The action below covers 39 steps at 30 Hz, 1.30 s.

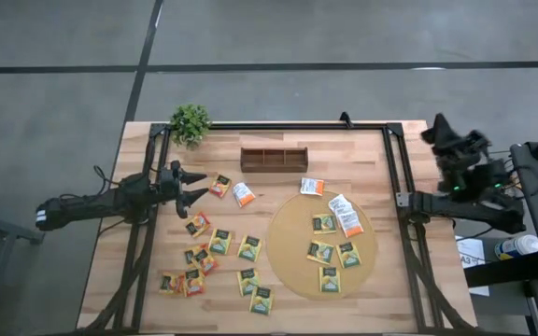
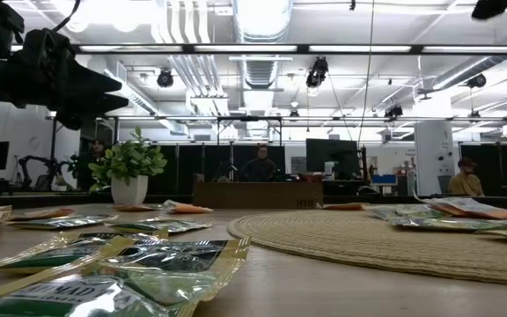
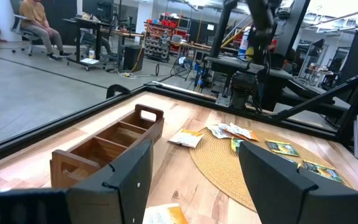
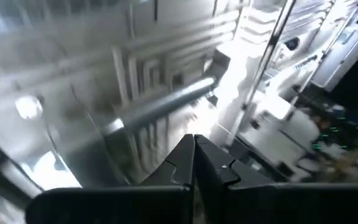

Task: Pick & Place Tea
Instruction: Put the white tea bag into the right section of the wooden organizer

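- Table edge on my left runs under a black frame rail (image 1: 148, 196); the left arm reaches in across it from outside, lying nearly flat and pointing toward the middle of the table (image 1: 250, 308).
- Left gripper (image 1: 197, 187) hangs above bare wood near the left rail, fingers spread wide with nothing between them. Through its wrist camera I see both dark fingers (image 3: 129, 180) apart and the wooden tray (image 3: 107, 146) ahead.
- Just past its tips lie an orange-red sachet (image 1: 219, 186) and a white one with orange (image 1: 243, 194); neither is touched.
- Below the gripper, a loose cluster of tea sachets (image 1: 220, 242), yellow-green and orange-red, spreads toward the near edge, some overlapping. That side leaves me plenty of bare wood.
- At the far edge a small potted plant (image 1: 191, 122) sits by the left corner, and the tray (image 1: 273, 159) stands mid-table, its slots looking empty.
- Open wood lies between the tray and the round woven mat (image 1: 292, 257).
- On the mat rest several more sachets (image 1: 323, 252), with white-and-orange ones (image 1: 346, 215) at its far rim and one (image 1: 312, 187) just beyond it.
- Right arm stays folded outside the right rail, well clear of the table. Right gripper (image 1: 440, 128) is raised, fingers (image 4: 194, 165) pressed together and empty, pointing up at the ceiling.
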Each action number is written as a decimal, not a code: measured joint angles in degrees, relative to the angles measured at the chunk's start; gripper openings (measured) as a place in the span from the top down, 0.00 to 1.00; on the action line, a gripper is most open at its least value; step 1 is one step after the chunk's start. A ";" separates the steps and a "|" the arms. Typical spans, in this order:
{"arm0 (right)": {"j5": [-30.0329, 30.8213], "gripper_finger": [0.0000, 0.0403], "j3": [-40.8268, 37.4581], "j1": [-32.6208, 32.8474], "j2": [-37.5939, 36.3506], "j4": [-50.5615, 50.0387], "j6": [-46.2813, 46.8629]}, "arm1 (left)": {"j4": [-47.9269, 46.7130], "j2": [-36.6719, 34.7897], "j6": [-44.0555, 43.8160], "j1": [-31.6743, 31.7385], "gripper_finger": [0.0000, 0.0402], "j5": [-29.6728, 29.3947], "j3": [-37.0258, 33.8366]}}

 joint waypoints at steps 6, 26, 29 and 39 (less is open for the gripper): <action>-0.25 0.98 20.66 0.00 9.03 -33.42 -4.18 | -0.01 0.00 -0.01 0.01 0.42 0.00 0.00; 7.58 0.98 82.41 -0.36 50.60 -114.39 -12.72 | -0.01 0.00 -0.02 0.00 0.42 0.00 0.00; 7.06 0.98 87.78 -1.33 55.43 -121.89 -10.89 | -0.01 -0.02 -0.02 0.00 0.42 0.00 0.00; -17.78 0.98 88.31 -6.64 63.20 -121.99 -19.09 | -0.01 0.00 0.00 0.01 0.42 0.00 0.00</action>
